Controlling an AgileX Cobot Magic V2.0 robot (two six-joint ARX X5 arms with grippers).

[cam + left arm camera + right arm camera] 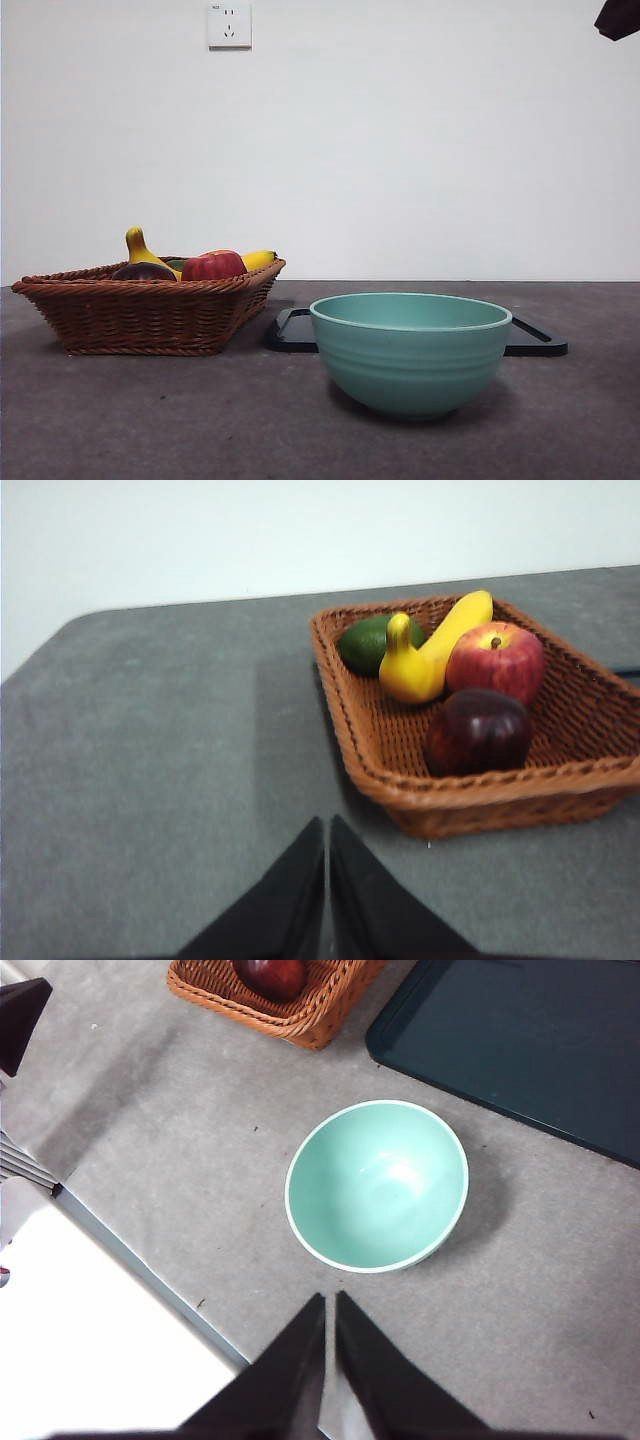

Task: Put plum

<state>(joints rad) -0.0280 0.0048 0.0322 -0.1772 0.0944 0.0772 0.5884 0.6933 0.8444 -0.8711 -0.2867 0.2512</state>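
My left claw [326, 880] hangs over bare table short of the basket [385, 780], jaws pressed together, pinching nothing. The plum [478, 730] sits in the basket's near corner, touching the apple [496, 660], with the banana [432, 650] and a green fruit [365, 643] behind. My right claw [328, 1355], also pressed together, hovers high to the right of the green bowl [377, 1185], beside the dark tray [520, 1040].
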